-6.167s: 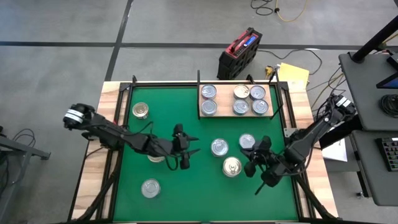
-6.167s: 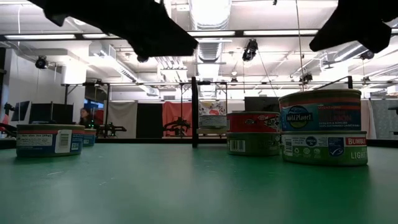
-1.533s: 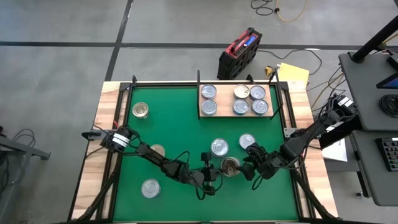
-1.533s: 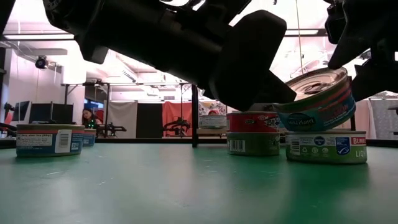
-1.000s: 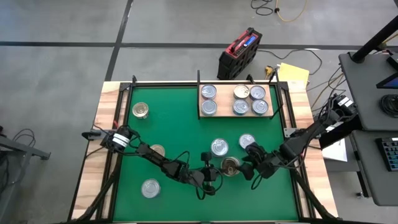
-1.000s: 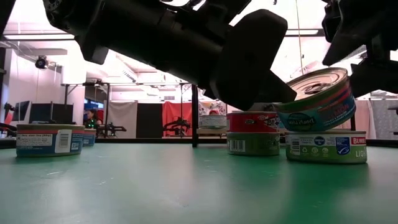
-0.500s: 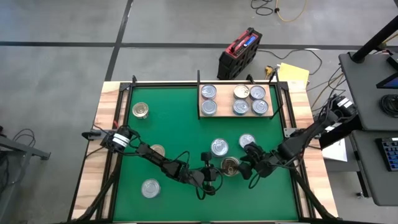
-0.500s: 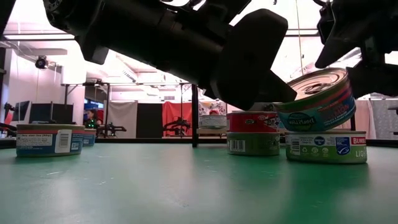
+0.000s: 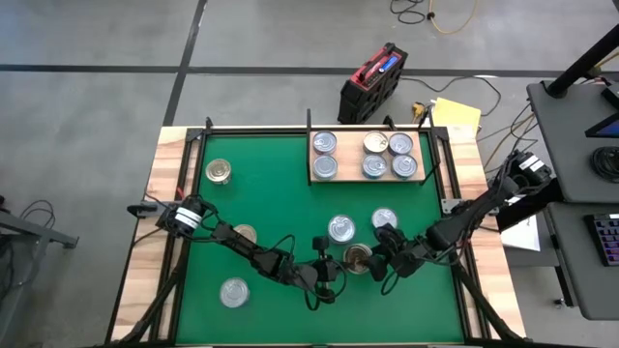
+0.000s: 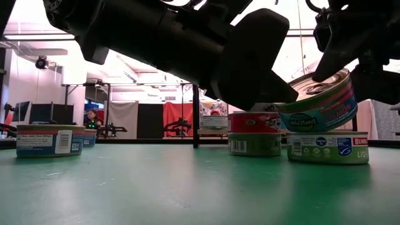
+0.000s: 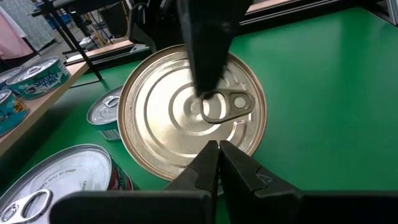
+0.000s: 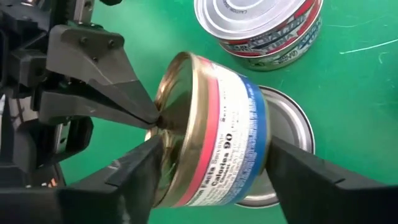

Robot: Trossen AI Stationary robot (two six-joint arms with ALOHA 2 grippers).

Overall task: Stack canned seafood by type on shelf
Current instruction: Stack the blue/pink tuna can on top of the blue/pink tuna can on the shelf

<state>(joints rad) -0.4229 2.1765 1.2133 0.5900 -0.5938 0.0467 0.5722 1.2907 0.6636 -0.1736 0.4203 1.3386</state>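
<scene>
Right claw (image 12: 211,165) astride tilted can (image 12: 214,130)

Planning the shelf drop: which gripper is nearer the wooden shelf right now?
Right. The right gripper sits below the shelf, toward its right end; the left gripper is lower and further left.

Green mat (image 9: 280,184) over a pale wooden worktop (image 9: 155,164); black arms and claws. Tilted can (image 12: 214,134) banded pink, white and blue, gold-rimmed, silver ringed lid; can beneath (image 10: 328,150) green and white. Red-and-green can (image 10: 253,134) farther back; silver and gold lids on the light-brown shelf (image 9: 368,178).
</scene>
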